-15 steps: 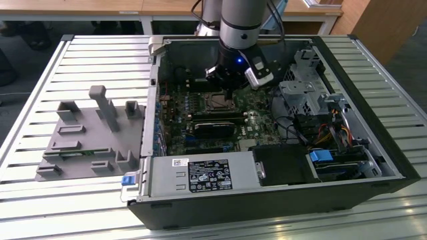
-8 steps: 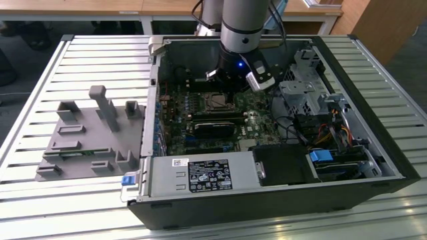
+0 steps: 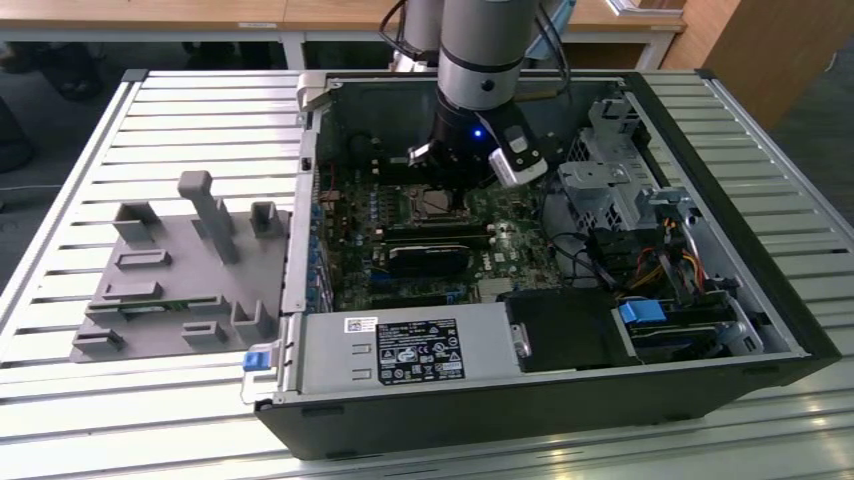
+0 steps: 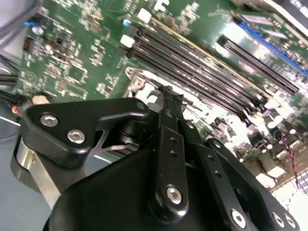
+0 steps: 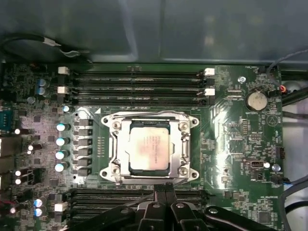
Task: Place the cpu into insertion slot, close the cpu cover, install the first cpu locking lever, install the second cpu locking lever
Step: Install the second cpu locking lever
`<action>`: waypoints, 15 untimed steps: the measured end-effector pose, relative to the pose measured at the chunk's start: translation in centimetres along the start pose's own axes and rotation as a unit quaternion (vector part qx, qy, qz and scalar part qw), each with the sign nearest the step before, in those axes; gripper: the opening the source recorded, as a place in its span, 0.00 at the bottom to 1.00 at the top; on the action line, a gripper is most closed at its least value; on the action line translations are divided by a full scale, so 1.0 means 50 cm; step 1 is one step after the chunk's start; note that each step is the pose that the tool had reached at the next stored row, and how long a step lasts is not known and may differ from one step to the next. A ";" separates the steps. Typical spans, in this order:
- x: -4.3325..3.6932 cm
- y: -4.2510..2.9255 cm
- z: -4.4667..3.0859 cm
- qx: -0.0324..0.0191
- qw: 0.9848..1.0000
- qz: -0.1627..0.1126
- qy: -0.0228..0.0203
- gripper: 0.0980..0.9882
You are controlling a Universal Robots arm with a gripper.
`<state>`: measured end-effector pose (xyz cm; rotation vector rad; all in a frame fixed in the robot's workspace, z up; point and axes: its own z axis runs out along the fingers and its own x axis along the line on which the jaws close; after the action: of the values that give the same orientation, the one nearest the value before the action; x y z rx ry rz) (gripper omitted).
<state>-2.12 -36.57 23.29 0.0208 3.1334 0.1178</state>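
- Black two-finger gripper hangs just above the green motherboard inside the open black computer case, right beside the socket
- Fingers pressed together, tips meeting, nothing pinched between them; same in the second wrist view
- Small flat square cpu with dull silver-tan face already sits flat in the square insertion slot with silver metal rim
- Thin silver metal cpu cover frame lies down around the chip, cut-out centre showing its face
- Lever state: cannot tell
- Long black memory slots run on the socket's far side from the gripper; more slots just under the fingertips
- Grey plastic parts fixture sits on the slatted metal table at the exterior view's left of the case
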 end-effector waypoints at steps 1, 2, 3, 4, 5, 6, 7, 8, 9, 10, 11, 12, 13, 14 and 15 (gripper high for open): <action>0.003 0.000 0.000 0.000 1.000 0.000 0.000 0.01; 0.007 0.000 0.000 0.000 1.000 0.000 0.000 0.01; 0.009 -0.001 0.000 0.000 1.000 0.000 0.000 0.01; 0.012 -0.002 0.000 0.000 1.000 0.000 0.000 0.01; 0.015 -0.003 0.000 0.000 1.000 0.000 0.000 0.01; 0.017 -0.004 0.001 -0.001 1.000 0.000 0.000 0.01; 0.019 -0.005 0.001 -0.001 1.000 0.000 0.000 0.01; 0.022 -0.005 0.002 -0.001 1.000 0.000 0.000 0.01; 0.028 -0.005 0.002 -0.001 1.000 0.000 0.000 0.01; 0.033 -0.006 0.002 -0.001 1.000 0.000 0.000 0.01; 0.039 -0.006 0.003 -0.001 1.000 0.000 0.000 0.01; 0.043 -0.006 0.004 -0.001 1.000 0.000 0.000 0.01; 0.045 -0.006 0.006 -0.002 1.000 0.000 0.000 0.01; 0.046 -0.007 0.009 -0.002 1.000 0.000 0.000 0.01; 0.047 -0.007 0.012 -0.003 1.000 0.000 0.000 0.01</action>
<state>-4.48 -36.83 22.66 0.0211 3.1331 0.1276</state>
